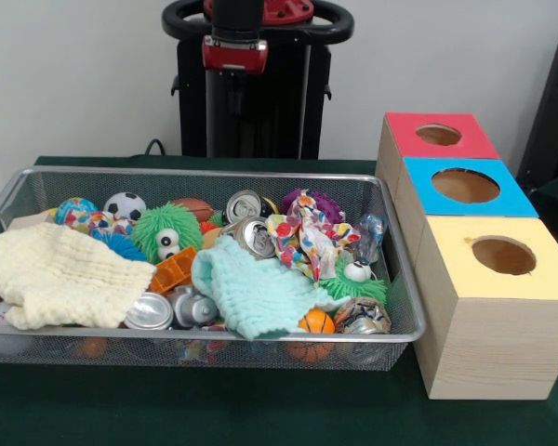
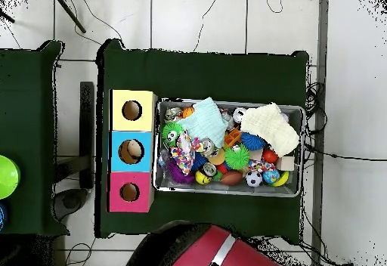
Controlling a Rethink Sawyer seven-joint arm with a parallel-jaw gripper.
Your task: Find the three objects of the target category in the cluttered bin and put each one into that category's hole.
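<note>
The silver wire-mesh bin (image 1: 205, 172) stands on the green table, full of clutter; it also shows in the overhead view (image 2: 303, 150). In it lie a cream cloth (image 1: 60, 274), a mint cloth (image 1: 251, 288), a patterned cloth (image 1: 302, 237), drink cans (image 1: 256, 237), a green fuzzy ball with eyes (image 1: 167, 232), a soccer ball (image 1: 124, 205) and a small basketball (image 1: 316, 323). Three wooden boxes with round holes stand beside it: red top (image 1: 474, 139), blue top (image 1: 516, 200), yellow top (image 1: 446, 269). The gripper is in view.
The red and black arm (image 1: 234, 51) is drawn back at the pedestal, clear of the bin; it shows at the bottom of the overhead view (image 2: 219, 252). In that view the boxes run yellow (image 2: 143, 97), blue (image 2: 117, 151), red (image 2: 113, 195).
</note>
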